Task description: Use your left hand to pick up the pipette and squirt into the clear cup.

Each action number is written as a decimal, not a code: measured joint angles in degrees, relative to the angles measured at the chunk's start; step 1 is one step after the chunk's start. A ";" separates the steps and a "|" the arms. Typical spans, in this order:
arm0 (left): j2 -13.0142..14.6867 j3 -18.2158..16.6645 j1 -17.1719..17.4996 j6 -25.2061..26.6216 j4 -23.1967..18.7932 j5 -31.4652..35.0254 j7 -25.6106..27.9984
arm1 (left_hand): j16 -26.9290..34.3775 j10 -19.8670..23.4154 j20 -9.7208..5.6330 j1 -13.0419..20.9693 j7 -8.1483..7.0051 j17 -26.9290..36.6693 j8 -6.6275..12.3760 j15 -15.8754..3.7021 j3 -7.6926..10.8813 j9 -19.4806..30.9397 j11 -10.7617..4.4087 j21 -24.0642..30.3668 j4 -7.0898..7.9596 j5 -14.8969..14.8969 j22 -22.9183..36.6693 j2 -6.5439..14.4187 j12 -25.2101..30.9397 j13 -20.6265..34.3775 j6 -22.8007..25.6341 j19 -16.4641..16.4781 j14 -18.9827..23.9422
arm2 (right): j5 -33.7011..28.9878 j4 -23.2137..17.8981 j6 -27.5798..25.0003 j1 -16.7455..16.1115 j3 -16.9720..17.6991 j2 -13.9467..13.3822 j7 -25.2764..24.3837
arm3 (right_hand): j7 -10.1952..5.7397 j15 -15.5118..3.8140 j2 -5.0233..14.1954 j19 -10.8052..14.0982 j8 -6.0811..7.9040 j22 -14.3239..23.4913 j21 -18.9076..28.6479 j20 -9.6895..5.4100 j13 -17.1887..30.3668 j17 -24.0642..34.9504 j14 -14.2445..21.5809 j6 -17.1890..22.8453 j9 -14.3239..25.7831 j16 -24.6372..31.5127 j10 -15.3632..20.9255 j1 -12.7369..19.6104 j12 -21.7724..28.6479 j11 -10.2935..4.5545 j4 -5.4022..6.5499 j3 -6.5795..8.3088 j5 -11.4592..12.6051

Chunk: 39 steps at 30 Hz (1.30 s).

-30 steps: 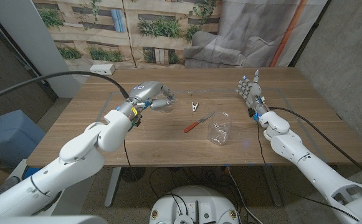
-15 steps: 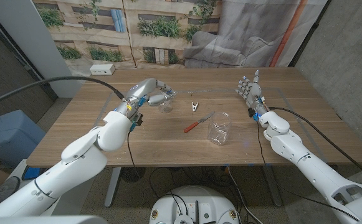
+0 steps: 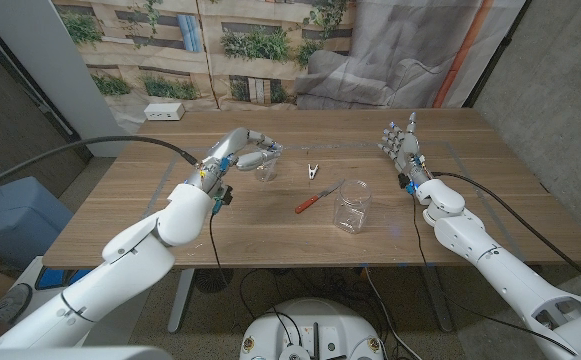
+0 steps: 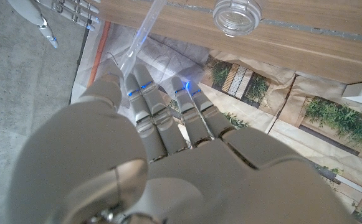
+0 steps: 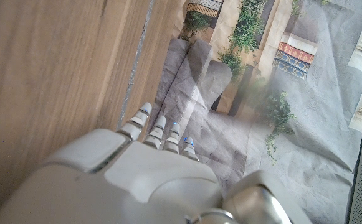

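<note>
My left hand [image 3: 242, 150] hovers over the table's back left part, fingers curled. It pinches a clear pipette [image 4: 142, 34] whose stem runs from the fingertips toward the table in the left wrist view. In the head view a clear piece of the pipette [image 3: 263, 170] hangs under the fingers. The clear cup [image 3: 351, 205] stands upright, right of the table's middle and well to the right of that hand; its round rim shows as the cup [image 4: 238, 14]. My right hand [image 3: 402, 145] stands at the back right, fingers spread upward, holding nothing.
A red-handled tool [image 3: 310, 203] lies slanted between my left hand and the cup. A small metal clip [image 3: 313, 171] sits just behind it. A white power strip [image 3: 165, 111] lies on the wooden table's [image 3: 270, 235] back left corner.
My left hand has lifted a little off the table and turned at the wrist, taking the pipette with it. Cup, tool, clip and right hand have not moved.
</note>
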 measured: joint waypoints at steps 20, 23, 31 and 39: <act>-1.42 0.46 0.28 -5.56 3.58 -8.21 2.72 | 0.00 -1.58 0.20 -1.15 -0.08 0.00 -0.36 0.00 0.00 -0.01 0.08 0.00 -0.01 0.00 0.00 -0.54 -0.23 0.00 -1.33 0.20 0.00 | -0.01 0.00 0.04 0.00 0.00 0.00 -0.02 | 0.00 0.00 0.00 0.00 0.00 0.00 0.00 0.00 -0.14 0.00 0.00 0.00 0.00 0.00 0.00 0.00 0.00 0.00 0.00 0.00 0.00; -1.45 0.63 0.10 -5.86 3.82 -8.96 2.88 | -0.30 -2.06 0.20 -1.35 0.13 0.00 -0.36 0.00 0.00 -0.01 -0.03 0.00 -0.01 0.00 0.25 -0.75 -0.23 0.00 -1.55 0.20 0.00 | -0.01 0.00 0.04 0.00 0.01 -0.01 -0.01 | 0.00 0.00 0.00 0.00 0.00 0.00 0.00 0.00 -0.13 0.00 0.00 0.00 0.00 0.00 0.00 0.00 0.00 0.00 0.00 0.00 0.00; -1.59 1.75 -1.22 -6.97 4.70 -10.40 2.93 | -0.44 -2.29 0.20 -1.70 0.21 0.01 -0.85 0.00 0.00 -0.16 -0.02 0.00 -0.01 0.00 0.29 -1.10 -0.23 0.00 -2.24 0.20 0.00 | 0.00 0.01 0.04 0.00 0.01 -0.01 0.01 | 0.00 0.00 0.00 0.00 0.00 0.00 0.00 0.00 -0.13 0.00 0.00 0.00 0.00 0.00 0.00 0.00 0.00 0.00 0.00 0.00 0.00; -2.21 3.88 -3.47 -8.33 5.99 -11.83 2.05 | -0.44 -2.59 0.20 -1.82 0.00 0.01 -0.85 0.00 0.00 -0.16 -0.14 0.00 -0.01 0.00 0.29 -1.22 -0.23 0.00 -2.45 0.20 0.00 | 0.00 0.03 0.06 0.00 0.01 -0.01 0.03 | 0.00 0.00 0.00 0.00 0.00 0.00 0.00 0.00 -0.13 0.00 0.00 0.00 0.00 0.00 0.00 0.00 0.00 0.00 0.00 0.00 0.00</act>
